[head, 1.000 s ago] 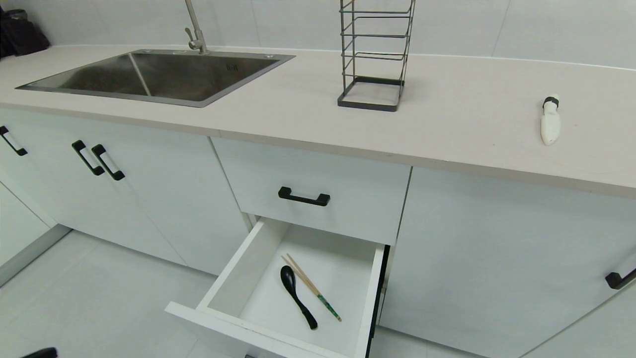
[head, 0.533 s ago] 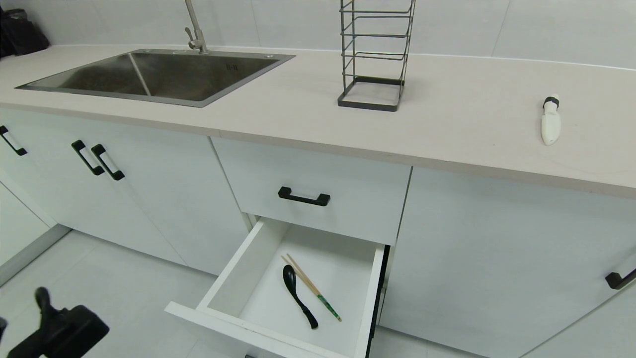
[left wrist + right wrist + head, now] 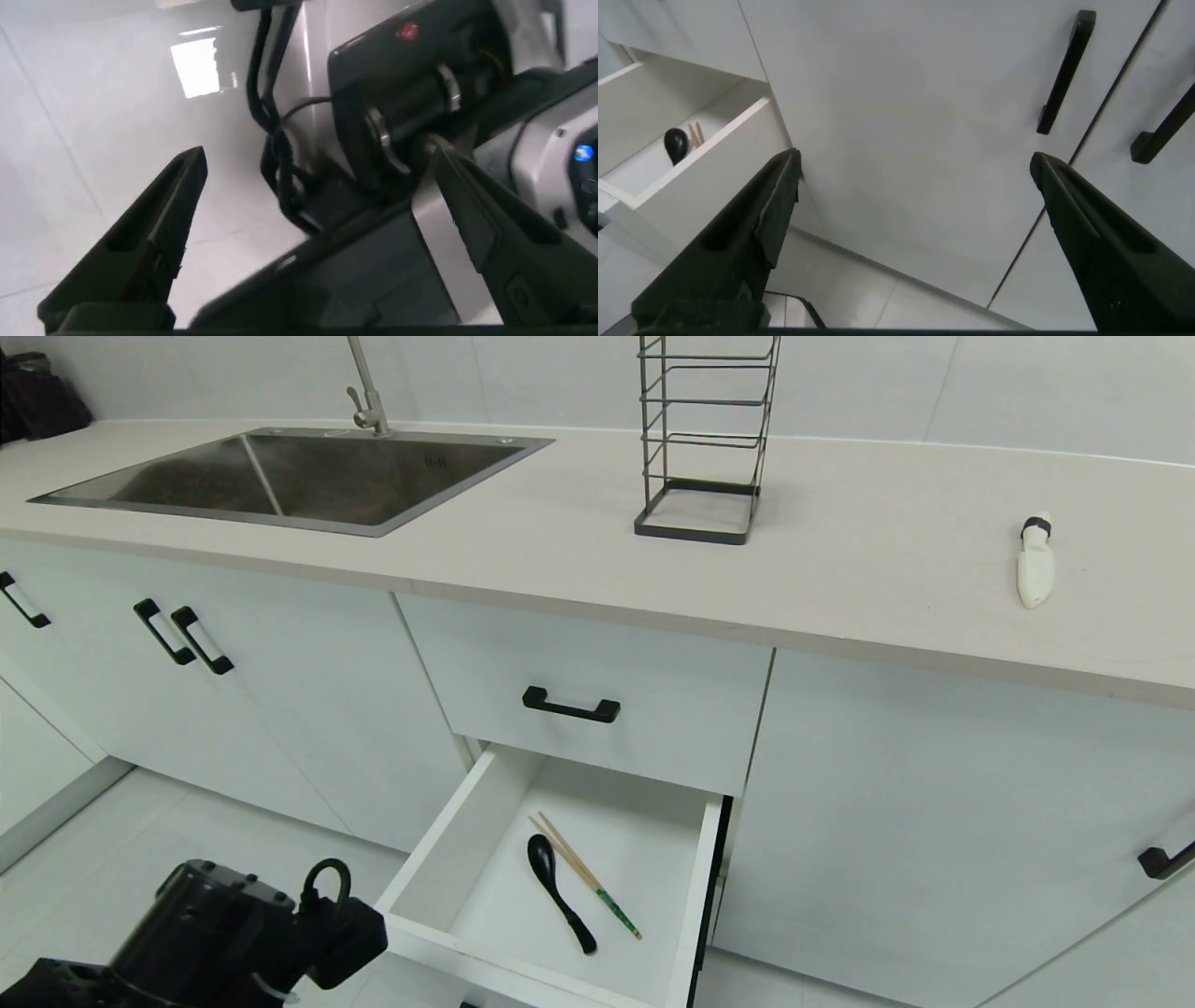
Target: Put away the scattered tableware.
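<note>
The lower drawer [image 3: 439,859] stands pulled out under the counter. In it lie a black spoon [image 3: 557,896] and a pair of wooden chopsticks [image 3: 586,875] with green tips, side by side. A white sheathed knife [image 3: 1033,565] lies on the counter at the far right. My left arm [image 3: 252,933] is low at the front left, just beside the drawer's front left corner. The left gripper [image 3: 316,159] is open and holds nothing. My right gripper [image 3: 915,161] is open too, facing a white cabinet door, with the drawer [image 3: 701,177] and spoon [image 3: 676,143] off to one side.
A black wire rack [image 3: 705,439] stands at the back of the counter, and a steel sink [image 3: 299,476] with a tap is at the left. A shut drawer with a black handle [image 3: 570,707] sits above the open one. Cabinet doors flank both sides.
My left arm has come up into the head view from the bottom left and moved right, to the drawer's front corner. The spoon, chopsticks and knife have not moved.
</note>
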Available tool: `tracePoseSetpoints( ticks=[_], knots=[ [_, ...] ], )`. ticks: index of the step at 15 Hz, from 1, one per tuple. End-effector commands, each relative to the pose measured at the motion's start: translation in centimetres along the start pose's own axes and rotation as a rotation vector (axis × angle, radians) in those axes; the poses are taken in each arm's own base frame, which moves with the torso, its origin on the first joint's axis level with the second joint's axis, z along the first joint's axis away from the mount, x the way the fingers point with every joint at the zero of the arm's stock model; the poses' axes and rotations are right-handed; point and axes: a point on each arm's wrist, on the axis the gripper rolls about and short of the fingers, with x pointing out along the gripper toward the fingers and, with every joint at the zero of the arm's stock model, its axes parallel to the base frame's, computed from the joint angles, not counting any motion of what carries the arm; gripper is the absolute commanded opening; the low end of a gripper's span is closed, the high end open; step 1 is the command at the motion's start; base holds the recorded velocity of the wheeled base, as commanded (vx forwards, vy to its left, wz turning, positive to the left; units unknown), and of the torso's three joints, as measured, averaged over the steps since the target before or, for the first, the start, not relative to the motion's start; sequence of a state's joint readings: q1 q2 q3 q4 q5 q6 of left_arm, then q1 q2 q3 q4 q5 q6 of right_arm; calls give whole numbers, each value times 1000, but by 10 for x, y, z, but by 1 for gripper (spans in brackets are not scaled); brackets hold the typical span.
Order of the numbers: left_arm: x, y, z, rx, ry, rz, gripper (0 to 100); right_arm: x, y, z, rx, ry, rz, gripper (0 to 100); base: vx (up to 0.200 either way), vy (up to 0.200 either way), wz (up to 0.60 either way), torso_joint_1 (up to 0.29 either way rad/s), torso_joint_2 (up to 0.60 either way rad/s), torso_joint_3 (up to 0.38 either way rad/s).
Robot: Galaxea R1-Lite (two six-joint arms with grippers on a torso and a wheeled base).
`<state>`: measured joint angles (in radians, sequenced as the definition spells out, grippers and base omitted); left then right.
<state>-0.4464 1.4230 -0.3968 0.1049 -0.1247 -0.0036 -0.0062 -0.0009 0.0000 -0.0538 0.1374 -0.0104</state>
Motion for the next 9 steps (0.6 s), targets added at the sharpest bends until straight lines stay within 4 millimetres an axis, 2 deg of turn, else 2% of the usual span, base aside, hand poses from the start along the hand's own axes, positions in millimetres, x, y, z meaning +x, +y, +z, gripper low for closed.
tracePoseSetpoints(
  ticks=[1,9],
  knots=[
    [22,1,7,7,64,47,100,0,0,0,0,2,1,100,0,0,0,0,0,0],
    [47,5,28,-91,-48,136,100,0,0,0,8,2,2,100,0,0,0,0,0,0]
  ],
)
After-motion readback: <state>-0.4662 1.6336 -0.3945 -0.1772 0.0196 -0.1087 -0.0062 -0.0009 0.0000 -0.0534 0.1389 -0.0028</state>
